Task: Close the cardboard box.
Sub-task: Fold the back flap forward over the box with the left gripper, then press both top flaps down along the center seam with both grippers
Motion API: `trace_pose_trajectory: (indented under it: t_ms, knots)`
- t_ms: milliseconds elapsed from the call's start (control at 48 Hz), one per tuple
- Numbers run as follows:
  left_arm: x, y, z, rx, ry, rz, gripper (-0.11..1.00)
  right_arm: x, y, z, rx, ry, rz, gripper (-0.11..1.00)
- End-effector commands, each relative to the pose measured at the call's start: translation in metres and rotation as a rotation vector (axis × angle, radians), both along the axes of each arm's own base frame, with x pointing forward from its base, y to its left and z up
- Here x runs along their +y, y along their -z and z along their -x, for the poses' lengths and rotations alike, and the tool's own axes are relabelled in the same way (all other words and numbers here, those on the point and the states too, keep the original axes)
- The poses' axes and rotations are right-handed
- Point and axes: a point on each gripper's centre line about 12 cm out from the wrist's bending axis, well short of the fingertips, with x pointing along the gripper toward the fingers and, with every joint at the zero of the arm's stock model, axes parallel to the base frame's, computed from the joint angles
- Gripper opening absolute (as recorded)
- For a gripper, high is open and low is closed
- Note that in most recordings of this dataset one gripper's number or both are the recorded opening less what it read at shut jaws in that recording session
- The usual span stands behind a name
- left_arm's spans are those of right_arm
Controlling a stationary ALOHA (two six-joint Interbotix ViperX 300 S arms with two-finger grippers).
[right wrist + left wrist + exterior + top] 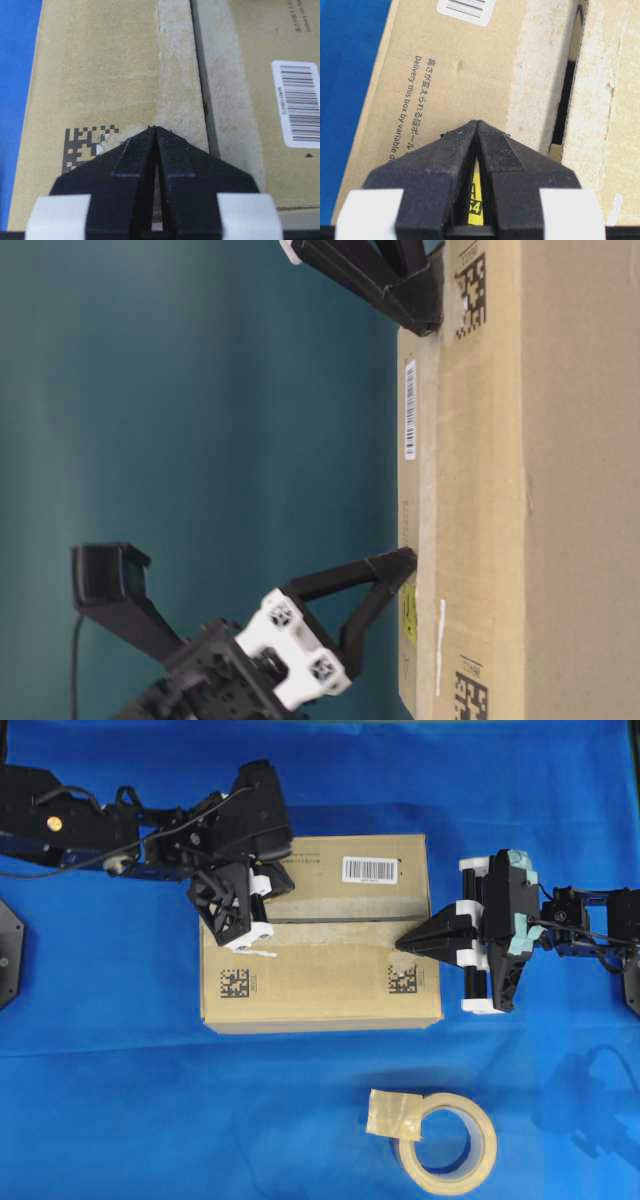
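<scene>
The brown cardboard box (320,985) lies mid-table with its top flaps folded down. A narrow dark gap (567,100) shows along the seam between them. My left gripper (283,883) is shut and empty, its tips (476,121) touching the far flap just past a yellow sticker (479,200). My right gripper (398,945) is shut and empty, its tips (154,127) resting on the near flap beside a printed square code (85,142), close to the seam. In the table-level view both grippers' tips touch the box top, left (405,560) and right (430,320).
A tan tape roll (447,1142) with a loose end lies on the blue cloth (120,1100) in front of the box. A white barcode label (370,870) sits on the far flap.
</scene>
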Motion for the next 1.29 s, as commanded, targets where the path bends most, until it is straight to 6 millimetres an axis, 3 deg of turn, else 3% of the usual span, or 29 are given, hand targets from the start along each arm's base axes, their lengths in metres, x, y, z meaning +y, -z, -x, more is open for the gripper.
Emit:
trace_pose_trajectory:
  t_ms: [0,562,957,1270]
  knots:
    - [-0.002,-0.005,0.002,-0.061,0.0,-0.007,0.0,-0.004,-0.007,-0.003,-0.033,0.012,0.005,0.0]
    - [-0.012,-0.006,0.015,-0.182,0.018,-0.027,0.0,-0.022,-0.005,0.0,-0.045,0.074,0.008,0.0]
    - [-0.019,-0.007,0.024,-0.247,0.036,-0.04,0.0,-0.023,0.01,-0.001,0.001,0.08,0.003,0.0]
    - [-0.029,-0.01,0.041,-0.374,0.057,-0.059,0.0,-0.026,0.01,-0.001,0.001,0.088,0.004,0.0]
